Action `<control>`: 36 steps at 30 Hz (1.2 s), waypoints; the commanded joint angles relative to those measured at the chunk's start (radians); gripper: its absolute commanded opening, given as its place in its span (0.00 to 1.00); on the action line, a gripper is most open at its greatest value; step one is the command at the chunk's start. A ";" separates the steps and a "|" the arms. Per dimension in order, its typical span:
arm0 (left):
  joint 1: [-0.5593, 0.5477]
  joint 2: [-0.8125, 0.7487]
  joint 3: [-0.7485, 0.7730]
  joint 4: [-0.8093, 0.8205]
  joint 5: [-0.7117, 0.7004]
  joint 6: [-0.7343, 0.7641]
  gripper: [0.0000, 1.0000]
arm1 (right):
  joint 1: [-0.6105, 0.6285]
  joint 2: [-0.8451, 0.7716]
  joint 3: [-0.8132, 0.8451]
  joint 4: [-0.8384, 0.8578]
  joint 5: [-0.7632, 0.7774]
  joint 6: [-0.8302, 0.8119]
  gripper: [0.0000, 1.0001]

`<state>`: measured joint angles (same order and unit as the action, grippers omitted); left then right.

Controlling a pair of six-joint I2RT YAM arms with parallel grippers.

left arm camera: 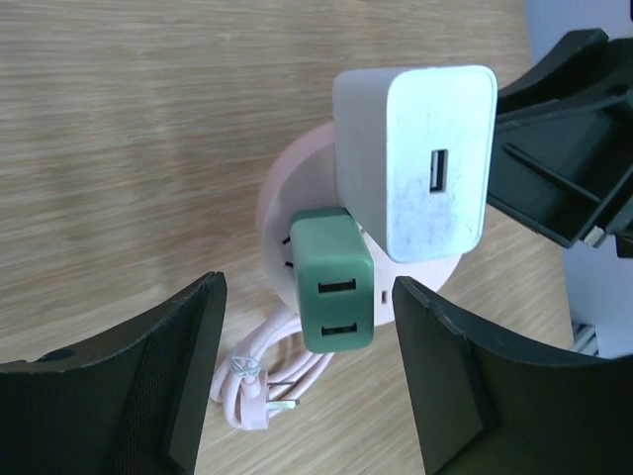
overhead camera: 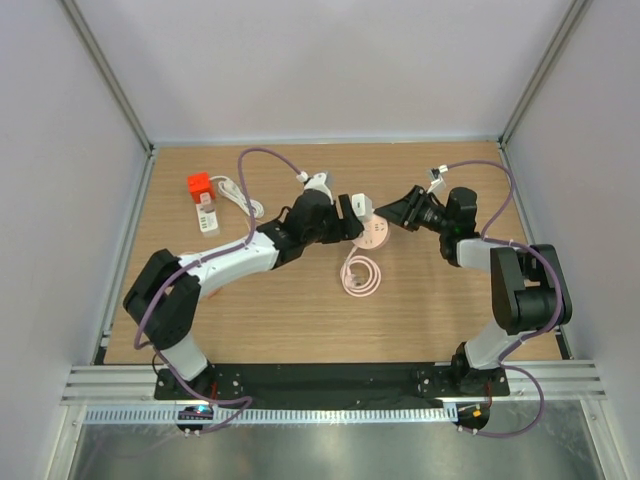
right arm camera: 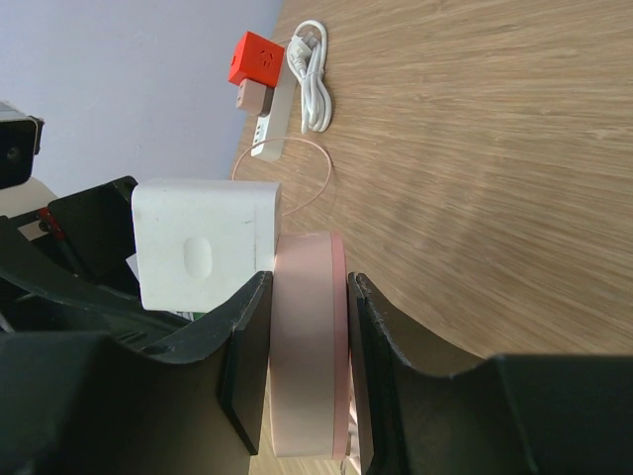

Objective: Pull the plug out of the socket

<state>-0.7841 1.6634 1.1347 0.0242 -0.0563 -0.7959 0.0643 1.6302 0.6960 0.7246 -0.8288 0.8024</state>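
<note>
While the right claw (right arm camera: 309,297) pinches the round pink plastic socket (right arm camera: 307,386), the left claw (left arm camera: 309,297) gapes (apparently touching nothing) before the boxy green plug (left arm camera: 415,158).

Pink socket (left arm camera: 297,188), white plug (left arm camera: 415,158), green plug (left arm camera: 334,282), wood-grain table (left arm camera: 129,148).

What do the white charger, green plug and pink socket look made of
The white charger looks like hard matte plastic, its face faintly scuffed. The green plug is likely satin plastic, with softly rounded edges. The pink socket seems plastic too: even colour, smooth rim.
</note>
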 commanded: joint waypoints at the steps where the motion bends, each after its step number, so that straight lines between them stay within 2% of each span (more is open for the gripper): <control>1: -0.014 0.012 0.051 -0.003 -0.105 0.030 0.71 | 0.006 -0.017 0.050 0.079 -0.015 0.017 0.01; 7: -0.023 0.038 0.076 -0.009 -0.139 0.037 0.61 | 0.008 -0.017 0.048 0.081 -0.012 0.018 0.01; 14: -0.029 0.068 0.103 -0.010 -0.114 0.035 0.50 | 0.008 -0.020 0.048 0.079 -0.013 0.018 0.01; 17: -0.029 0.076 0.109 -0.007 -0.086 0.037 0.23 | 0.008 -0.017 0.049 0.079 -0.018 0.018 0.01; 18: -0.030 0.078 0.108 -0.006 -0.083 0.037 0.10 | 0.006 -0.015 0.050 0.081 -0.020 0.018 0.01; 19: -0.030 0.075 0.106 -0.004 -0.082 0.037 0.03 | 0.008 -0.015 0.050 0.079 -0.020 0.018 0.01; 21: -0.029 0.062 0.097 0.002 -0.083 0.029 0.00 | 0.006 -0.015 0.050 0.079 -0.021 0.018 0.03; 25: -0.029 0.027 0.044 0.034 -0.102 0.012 0.00 | 0.008 -0.009 0.054 0.079 -0.036 0.020 0.21; 26: -0.029 0.018 0.031 0.040 -0.115 0.011 0.00 | 0.008 -0.007 0.056 0.079 -0.038 0.021 0.34; 28: -0.029 -0.008 -0.001 0.062 -0.132 0.006 0.00 | 0.006 -0.006 0.054 0.079 -0.044 0.021 0.46; 29: -0.029 -0.019 -0.012 0.080 -0.149 0.006 0.00 | 0.008 -0.006 0.056 0.082 -0.046 0.023 0.57; 32: -0.027 -0.050 -0.045 0.098 -0.172 0.003 0.00 | 0.009 -0.009 0.054 0.081 -0.046 0.020 0.71; 33: -0.029 -0.057 -0.050 0.098 -0.187 0.003 0.00 | 0.012 -0.010 0.054 0.079 -0.047 0.017 0.78; 36: -0.029 -0.079 -0.059 0.091 -0.211 0.007 0.00 | 0.023 -0.009 0.059 0.069 -0.058 0.000 0.90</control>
<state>-0.8104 1.6760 1.0626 0.0265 -0.2035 -0.7849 0.0723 1.6386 0.7181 0.7479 -0.8600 0.8196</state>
